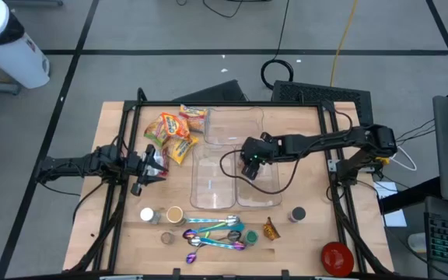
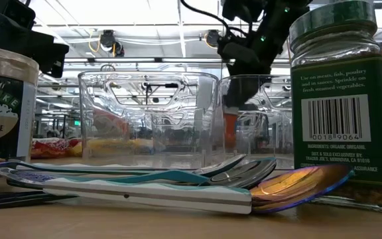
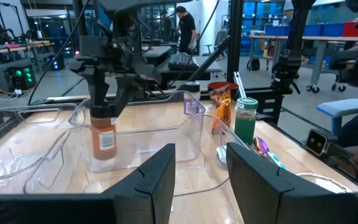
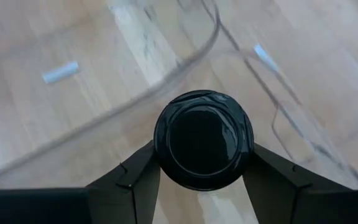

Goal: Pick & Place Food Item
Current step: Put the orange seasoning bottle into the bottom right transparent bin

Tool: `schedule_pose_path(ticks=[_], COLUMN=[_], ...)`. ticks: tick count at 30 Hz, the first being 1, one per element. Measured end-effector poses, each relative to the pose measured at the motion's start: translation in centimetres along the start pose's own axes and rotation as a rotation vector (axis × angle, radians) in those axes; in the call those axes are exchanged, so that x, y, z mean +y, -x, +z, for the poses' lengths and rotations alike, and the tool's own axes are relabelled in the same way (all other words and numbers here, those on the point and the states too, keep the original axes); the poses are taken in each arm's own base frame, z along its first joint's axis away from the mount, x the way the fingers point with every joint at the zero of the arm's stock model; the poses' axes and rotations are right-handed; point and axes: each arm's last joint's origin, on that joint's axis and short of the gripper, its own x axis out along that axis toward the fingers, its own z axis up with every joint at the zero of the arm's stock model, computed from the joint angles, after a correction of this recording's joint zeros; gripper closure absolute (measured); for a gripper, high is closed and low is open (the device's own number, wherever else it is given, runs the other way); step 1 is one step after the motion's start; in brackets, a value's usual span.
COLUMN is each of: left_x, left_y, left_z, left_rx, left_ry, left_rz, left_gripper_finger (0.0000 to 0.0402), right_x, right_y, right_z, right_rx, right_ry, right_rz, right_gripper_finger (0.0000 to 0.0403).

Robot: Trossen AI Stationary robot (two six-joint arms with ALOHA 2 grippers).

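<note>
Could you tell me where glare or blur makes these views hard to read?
Low view: the near spoons and green-labelled jar loom large, ceiling lights glaring through the clear bins. Right wrist view: sharp black lid, blurred table. Left wrist view: own fingers sharp.
</note>
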Motion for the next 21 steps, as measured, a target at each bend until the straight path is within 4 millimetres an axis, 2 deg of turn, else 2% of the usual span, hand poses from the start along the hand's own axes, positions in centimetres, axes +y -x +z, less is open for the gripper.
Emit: schedule_pose_path(ticks=[6, 11, 17, 21], left_x=[0.0, 0.0, 0.0, 0.0], left_y=[0.0, 0.0, 0.0, 0.0], left_z=[0.0, 0.0, 0.0, 0.0], left_rx=[0.0, 0.0, 0.0, 0.0], left_ry=[0.0, 0.0, 0.0, 0.0], left_rz=[0.0, 0.0, 0.0, 0.0], left_gripper_finger=[0.0249, 0.0249, 0.0249, 0.0249], right_x=[-0.1, 0.0, 0.0, -0.1], right_y=[-1.3, -1.5, -1.3, -0.3], right_z=[-1.0, -1.0, -0.9, -0.7], right_rx=[0.007, 0.009, -0.003, -0.03], right_ry=[0.004, 0.004, 0.015, 0.01], right_rz=[-0.003, 0.014, 0.033, 0.046], right_gripper_finger=[0.022, 0.0219, 0.0128, 0.0089])
